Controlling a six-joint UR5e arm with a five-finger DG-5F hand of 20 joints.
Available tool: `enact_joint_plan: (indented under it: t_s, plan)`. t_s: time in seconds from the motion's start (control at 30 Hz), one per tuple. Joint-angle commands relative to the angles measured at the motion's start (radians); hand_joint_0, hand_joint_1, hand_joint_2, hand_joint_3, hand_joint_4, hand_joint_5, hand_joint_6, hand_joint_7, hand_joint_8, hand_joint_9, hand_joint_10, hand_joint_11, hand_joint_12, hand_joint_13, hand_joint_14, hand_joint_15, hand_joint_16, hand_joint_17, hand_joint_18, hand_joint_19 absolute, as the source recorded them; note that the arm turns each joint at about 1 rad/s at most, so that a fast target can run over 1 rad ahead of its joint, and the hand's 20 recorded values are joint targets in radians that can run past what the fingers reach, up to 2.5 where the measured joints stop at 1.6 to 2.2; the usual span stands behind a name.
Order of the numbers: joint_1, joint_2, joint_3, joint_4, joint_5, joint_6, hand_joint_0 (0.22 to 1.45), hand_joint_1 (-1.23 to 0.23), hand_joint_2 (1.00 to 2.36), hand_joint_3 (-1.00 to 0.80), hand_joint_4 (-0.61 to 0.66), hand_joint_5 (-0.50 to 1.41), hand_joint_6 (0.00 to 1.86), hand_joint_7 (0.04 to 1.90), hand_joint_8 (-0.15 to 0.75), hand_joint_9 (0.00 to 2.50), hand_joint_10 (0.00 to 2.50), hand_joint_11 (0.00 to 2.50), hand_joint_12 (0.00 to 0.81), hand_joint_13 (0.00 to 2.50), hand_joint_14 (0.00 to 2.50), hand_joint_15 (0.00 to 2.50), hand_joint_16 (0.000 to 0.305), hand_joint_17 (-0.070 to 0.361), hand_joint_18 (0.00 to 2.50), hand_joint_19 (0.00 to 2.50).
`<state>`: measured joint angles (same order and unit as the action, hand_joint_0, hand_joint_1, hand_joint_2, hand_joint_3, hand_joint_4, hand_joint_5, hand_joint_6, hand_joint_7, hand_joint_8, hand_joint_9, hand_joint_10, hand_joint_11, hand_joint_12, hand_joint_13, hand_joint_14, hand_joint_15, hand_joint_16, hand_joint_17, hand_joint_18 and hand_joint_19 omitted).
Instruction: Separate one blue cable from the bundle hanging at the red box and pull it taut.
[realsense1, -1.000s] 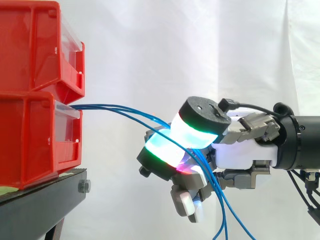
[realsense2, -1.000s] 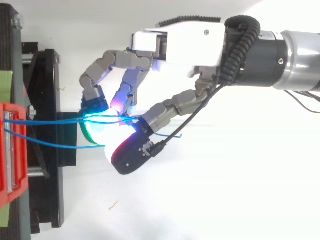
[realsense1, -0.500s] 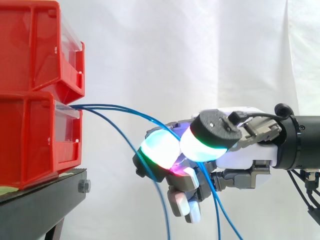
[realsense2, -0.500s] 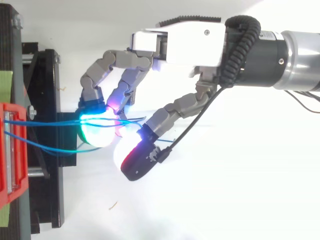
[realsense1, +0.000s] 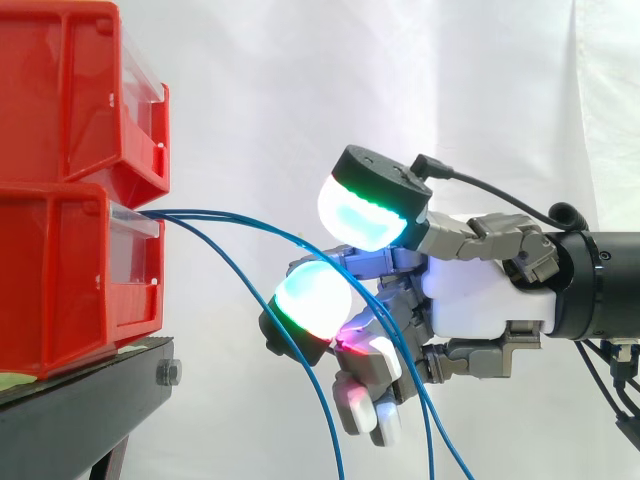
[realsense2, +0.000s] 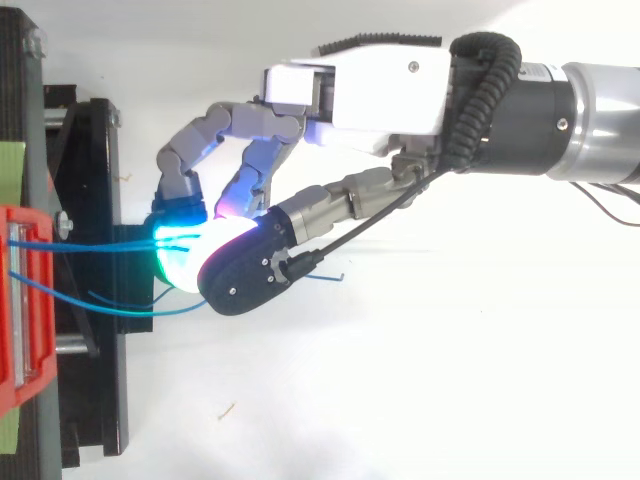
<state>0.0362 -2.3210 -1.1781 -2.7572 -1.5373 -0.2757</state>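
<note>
Thumb higher now; blue cables thru fingers nr red bins.

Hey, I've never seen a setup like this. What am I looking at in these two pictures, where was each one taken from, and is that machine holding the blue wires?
It is a robot arm with a robot hand on its end, built much like a person's. One picture is from a camera beside the work, looking level across it, with the arm coming in from the right. The other is from a camera above, looking down on the same scene. On the left, two red bins are stacked on a black stand in front of a white curtain. Thin blue cables come out of the front of the lower bin, arc across to the robot hand and hang down past it. Some pass through the robot hand, but I cannot tell from these pictures whether it actually grips them.
</note>
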Motion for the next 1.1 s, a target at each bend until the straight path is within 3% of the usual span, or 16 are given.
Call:
enact_joint_plan:
  t_s: [0.0,0.13,0.37,0.47,0.53,0.7,0.83,0.93,1.07]
  plan:
    - [-0.001,0.000,0.000,0.001,0.002,0.001,0.60,-0.49,1.01,-0.39,0.06,-0.12,0.80,1.06,0.304,1.09,0.02,1.00,0.364,0.95,0.03,0.69,0.050,0.111,0.81,0.82]
    - [0.001,0.000,0.000,0.001,0.000,0.000,0.58,-0.61,1.01,-0.20,0.08,-0.14,0.85,1.06,0.363,1.12,0.02,1.07,0.414,1.00,0.02,0.67,0.061,0.137,0.91,0.75]
    - [0.002,0.000,0.000,0.001,0.000,-0.002,0.59,-0.72,1.01,-0.11,0.09,-0.15,0.89,1.07,0.367,1.09,0.02,1.09,0.427,1.00,0.02,0.67,0.063,0.142,0.93,0.74]
    - [0.002,0.000,-0.002,0.001,0.002,-0.002,0.60,-0.75,1.01,-0.12,0.06,-0.16,0.91,1.06,0.352,1.06,0.02,1.10,0.411,0.98,0.02,0.68,0.061,0.137,0.90,0.74]
    - [0.002,0.000,0.000,-0.002,0.002,0.000,0.64,-0.83,1.01,-0.18,0.02,-0.18,0.91,1.14,0.329,1.03,0.02,1.11,0.392,0.96,0.02,0.68,0.056,0.126,0.87,0.75]
    - [0.002,0.000,0.000,0.001,0.000,-0.002,0.70,-0.87,1.01,-0.32,0.00,-0.18,0.91,1.21,0.311,1.02,0.02,1.12,0.368,0.94,0.03,0.68,0.052,0.118,0.86,0.72]
    - [0.002,0.000,0.000,0.001,0.000,-0.003,0.68,-0.85,1.00,-0.50,0.07,-0.18,0.92,1.11,0.313,1.02,0.02,1.12,0.364,0.94,0.03,0.67,0.051,0.116,0.87,0.72]
    - [0.005,0.000,0.000,0.001,0.002,-0.003,0.55,-0.68,1.00,-0.50,0.09,-0.17,0.91,1.05,0.323,1.07,0.02,1.11,0.370,0.96,0.03,0.67,0.053,0.119,0.89,0.74]
    - [0.007,0.000,0.000,0.001,0.006,-0.003,0.52,-0.54,1.00,-0.50,0.08,-0.15,0.90,1.04,0.330,1.10,0.02,1.11,0.377,0.98,0.02,0.67,0.054,0.121,0.91,0.75]
